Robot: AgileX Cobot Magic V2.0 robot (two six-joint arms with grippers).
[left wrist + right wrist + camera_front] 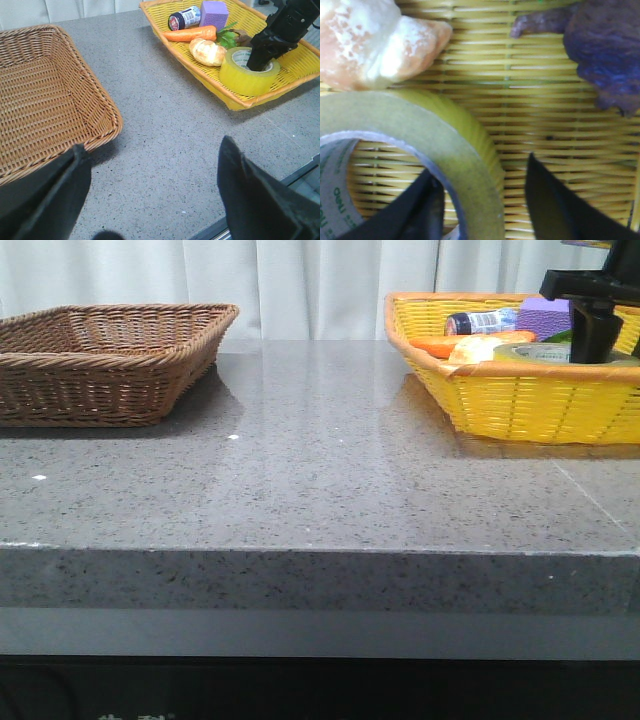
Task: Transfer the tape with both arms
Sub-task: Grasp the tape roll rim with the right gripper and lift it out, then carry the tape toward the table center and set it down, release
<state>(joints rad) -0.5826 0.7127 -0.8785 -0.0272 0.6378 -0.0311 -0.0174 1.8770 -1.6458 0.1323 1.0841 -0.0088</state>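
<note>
- Front view: grey stone table (320, 490). Brown basket (105, 360) at far left, nothing seen in it from this angle. Yellow basket (520, 380) at far right.
- Right gripper (596, 335) reaches down into the yellow basket; its fingertips are hidden behind the rim. Tape (530, 353) lies flat at the near side, only its top edge showing above the rim.
- Crowding the tape: bread roll (475, 348) just left of it, carrot (470, 340) behind, a small jar (482, 322) on its side, purple block (545, 315) at the back.
- Left wrist view: left gripper (155, 200) hangs above bare table between the two baskets, its fingers (260, 195) spread wide, nothing between them.
- Same view: tape (249, 70) sits in the near corner of the yellow basket (235, 102), roll (207, 51) touching or nearly touching it. Green leaves (229, 40) and a brown lump beside them. One right finger goes down into the tape's core.
- Right wrist view: right gripper (485, 210) straddles the tape wall (445, 150), one finger (410, 215) inside the core ring with green print, the other (560, 210) outside over the wicker. Jaws part open; I cannot tell whether the pads press on the wall.
- Roll (375, 40) lies close against the tape's outer edge; a dark purplish lump (600, 50) sits apart, across open wicker.
</note>
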